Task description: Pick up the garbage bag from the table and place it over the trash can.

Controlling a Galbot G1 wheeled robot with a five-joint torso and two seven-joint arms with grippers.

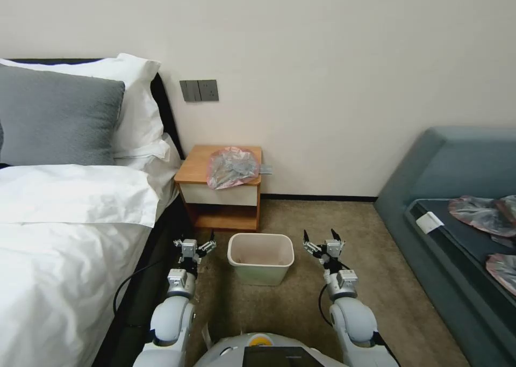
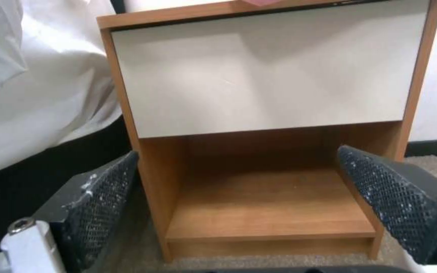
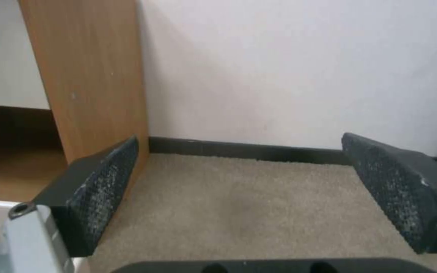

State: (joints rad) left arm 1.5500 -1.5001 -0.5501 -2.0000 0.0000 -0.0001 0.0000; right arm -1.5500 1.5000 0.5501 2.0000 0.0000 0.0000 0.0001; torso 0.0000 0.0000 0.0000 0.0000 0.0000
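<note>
The garbage bag [image 1: 232,166], crumpled grey plastic with a pinkish rim, lies on the orange-brown top of the table [image 1: 196,167] against the wall. A pink scrap of the garbage bag [image 2: 261,2] hangs over the table's top edge [image 2: 178,13]. The beige trash can [image 1: 260,257] stands on the carpet in front of the table. My left gripper [image 1: 206,242] hovers open to the bin's left, facing the table's white drawer front. My right gripper [image 1: 321,237] hovers open to the bin's right; its fingers [image 3: 97,189] frame carpet and wall beside the table's side panel [image 3: 89,76].
A bed [image 1: 64,238] with white sheets and pillows stands on the left, close to the left arm. A blue-grey sofa [image 1: 457,195] holding other grey-pink bags [image 1: 481,214] stands on the right. Open carpet [image 1: 301,216] lies between the table, bin and sofa.
</note>
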